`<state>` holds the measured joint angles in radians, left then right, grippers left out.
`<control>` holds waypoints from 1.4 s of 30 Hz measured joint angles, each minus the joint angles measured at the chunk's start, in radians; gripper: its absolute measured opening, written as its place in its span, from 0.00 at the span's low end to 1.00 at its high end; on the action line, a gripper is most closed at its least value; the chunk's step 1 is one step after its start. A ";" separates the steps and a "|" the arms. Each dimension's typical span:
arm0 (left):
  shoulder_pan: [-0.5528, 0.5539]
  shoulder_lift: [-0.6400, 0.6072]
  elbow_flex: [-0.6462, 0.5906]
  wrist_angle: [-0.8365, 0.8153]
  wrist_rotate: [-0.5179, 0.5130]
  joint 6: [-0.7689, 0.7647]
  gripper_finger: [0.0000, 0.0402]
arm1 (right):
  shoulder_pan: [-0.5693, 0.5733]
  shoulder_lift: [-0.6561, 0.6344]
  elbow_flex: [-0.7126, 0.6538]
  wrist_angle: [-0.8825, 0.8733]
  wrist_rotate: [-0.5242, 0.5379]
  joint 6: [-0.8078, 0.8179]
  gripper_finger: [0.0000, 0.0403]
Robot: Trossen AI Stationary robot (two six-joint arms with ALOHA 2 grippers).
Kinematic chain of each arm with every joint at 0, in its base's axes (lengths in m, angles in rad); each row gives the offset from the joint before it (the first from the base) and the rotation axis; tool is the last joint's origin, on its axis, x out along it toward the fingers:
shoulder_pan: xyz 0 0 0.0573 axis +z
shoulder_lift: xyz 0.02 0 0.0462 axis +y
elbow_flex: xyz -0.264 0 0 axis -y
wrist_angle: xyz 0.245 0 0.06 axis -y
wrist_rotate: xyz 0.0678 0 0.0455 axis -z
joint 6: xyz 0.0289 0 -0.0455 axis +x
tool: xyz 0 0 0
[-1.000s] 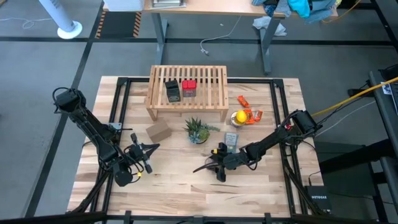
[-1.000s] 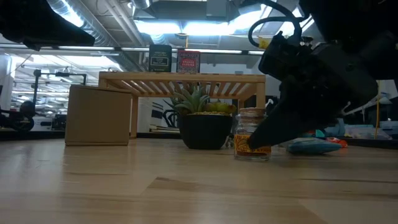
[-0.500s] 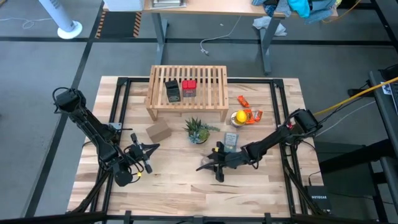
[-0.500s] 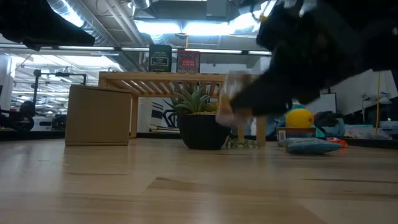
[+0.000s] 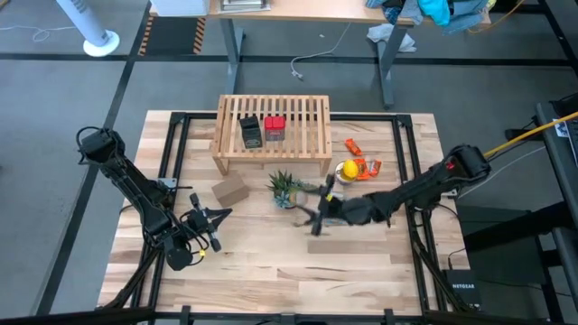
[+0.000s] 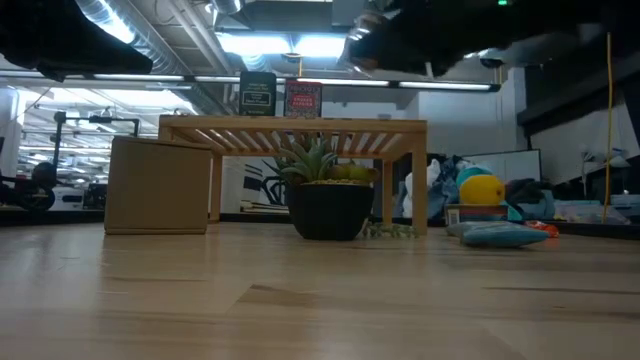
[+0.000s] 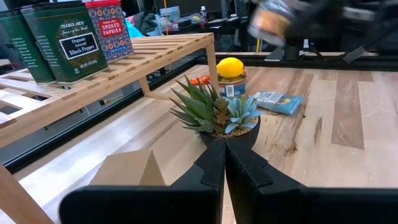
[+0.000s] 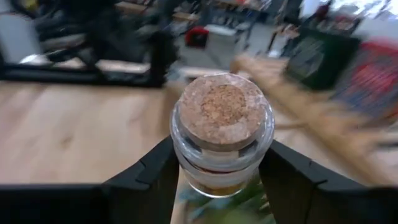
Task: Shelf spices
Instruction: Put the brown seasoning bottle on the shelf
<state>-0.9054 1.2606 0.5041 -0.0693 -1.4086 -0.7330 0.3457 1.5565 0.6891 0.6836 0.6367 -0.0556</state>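
red tin (image 5: 275, 127) | dark tin (image 5: 250, 133) | light-wood slatted shelf (image 5: 312, 135) | clear jar (image 8: 222, 134), brown cork

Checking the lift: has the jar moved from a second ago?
Yes. The jar, held in the right gripper, has risen off the table and gone toward the shelf.

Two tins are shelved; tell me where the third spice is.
The cork-stoppered jar is held in the right tool, lifted off the table beside the potted succulent.

Cork-topped jar (image 8: 222, 130) aloft (tins (image 5: 262, 129) on shelf (image 5: 312, 116)).
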 joint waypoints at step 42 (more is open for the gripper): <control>0.000 0.000 0.000 0.000 0.046 0.000 0.01 | -0.584 -0.060 0.270 -0.503 -0.469 -0.106 0.48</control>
<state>-0.9054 1.2609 0.5041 -0.0697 -1.3624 -0.7334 -0.2381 1.4965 0.9588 0.1806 0.1678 -0.1619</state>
